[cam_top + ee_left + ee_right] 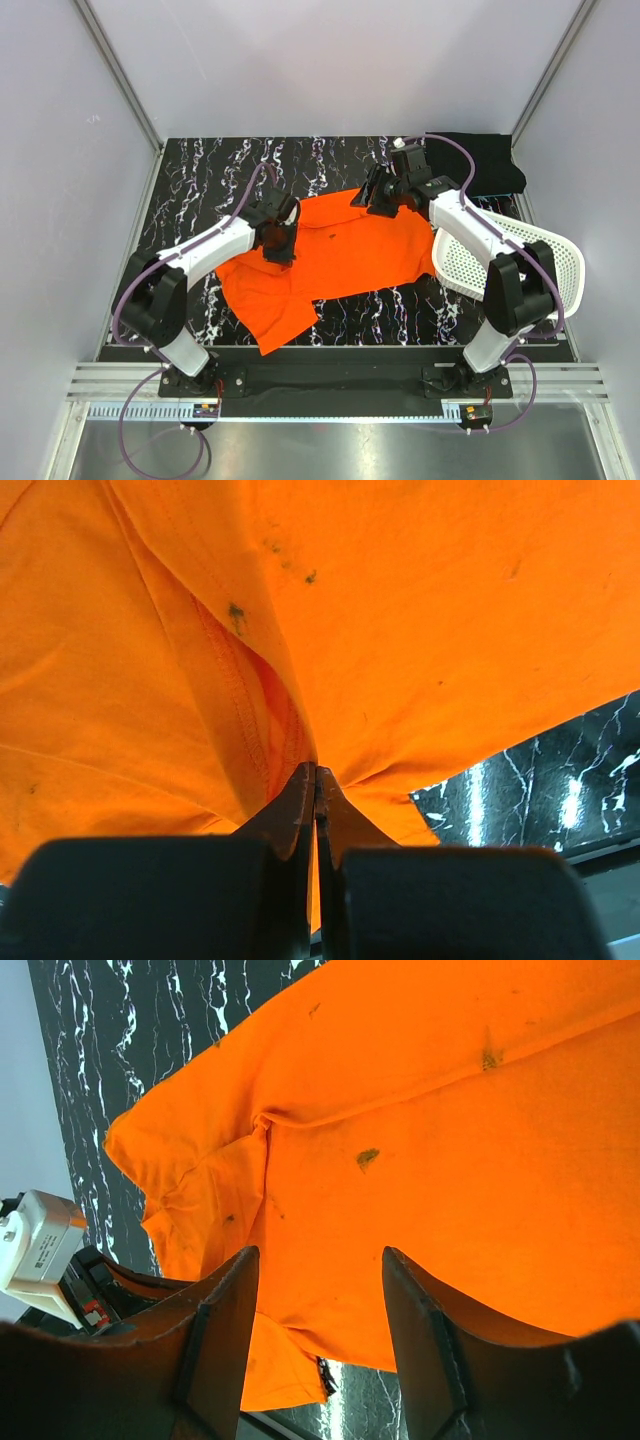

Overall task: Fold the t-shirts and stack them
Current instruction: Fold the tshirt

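Orange t-shirt [340,255] lies spread flat-ish across the middle of the black marbled desk [200,180]. One end trails toward the near left edge. The cloth is rumpled, with a few small dark specks.

Left fingers [308,802] are pressed together, pinching a fold of the orange t-shirt along a stitched seam. The cloth tents up from the pinch point. From above, this grip sits on the shirt's left part, toward the far side.

Right fingers [232,1310] are spread, with nothing between them. They are over the shirt's far edge, and I can't tell whether they touch the fabric.

Black t-shirt [490,160] is folded in the far right corner of the desk, apart from the orange one.

White perforated basket [545,250] sits at the right edge, just beside the orange shirt's right end. Can't tell if they touch.
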Available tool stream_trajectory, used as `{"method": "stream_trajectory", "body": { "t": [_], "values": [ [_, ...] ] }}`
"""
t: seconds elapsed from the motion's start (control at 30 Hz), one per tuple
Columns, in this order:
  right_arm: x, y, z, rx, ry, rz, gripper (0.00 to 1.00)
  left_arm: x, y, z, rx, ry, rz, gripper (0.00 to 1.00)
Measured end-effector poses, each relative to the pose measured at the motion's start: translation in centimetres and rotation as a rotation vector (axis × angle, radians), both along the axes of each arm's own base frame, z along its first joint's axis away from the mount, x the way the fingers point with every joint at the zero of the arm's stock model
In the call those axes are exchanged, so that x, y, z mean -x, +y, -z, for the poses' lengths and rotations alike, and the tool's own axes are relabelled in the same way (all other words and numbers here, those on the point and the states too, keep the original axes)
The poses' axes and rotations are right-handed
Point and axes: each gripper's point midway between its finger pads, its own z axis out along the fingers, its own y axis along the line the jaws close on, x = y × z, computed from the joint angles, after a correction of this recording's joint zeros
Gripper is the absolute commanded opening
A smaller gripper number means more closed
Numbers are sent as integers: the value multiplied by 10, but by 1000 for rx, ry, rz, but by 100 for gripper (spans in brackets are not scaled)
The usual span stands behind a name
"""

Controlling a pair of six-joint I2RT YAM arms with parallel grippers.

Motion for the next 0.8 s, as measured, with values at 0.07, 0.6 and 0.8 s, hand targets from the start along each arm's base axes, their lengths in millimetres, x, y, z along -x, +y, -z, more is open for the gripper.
{"method": "stream_trajectory", "body": {
  "t": [0.07,0.6,0.8],
  "values": [
    [-1,1,1,0,4,0,59,-2,-1,0,7,-1,-15,3],
    [0,73,32,55,58,-23,58,-69,77,-21,-7,-111,-258,36],
    [11,131,68,132,65,-65,59,-129,183,-34,-109,-195,-495,29]
  ]
}}
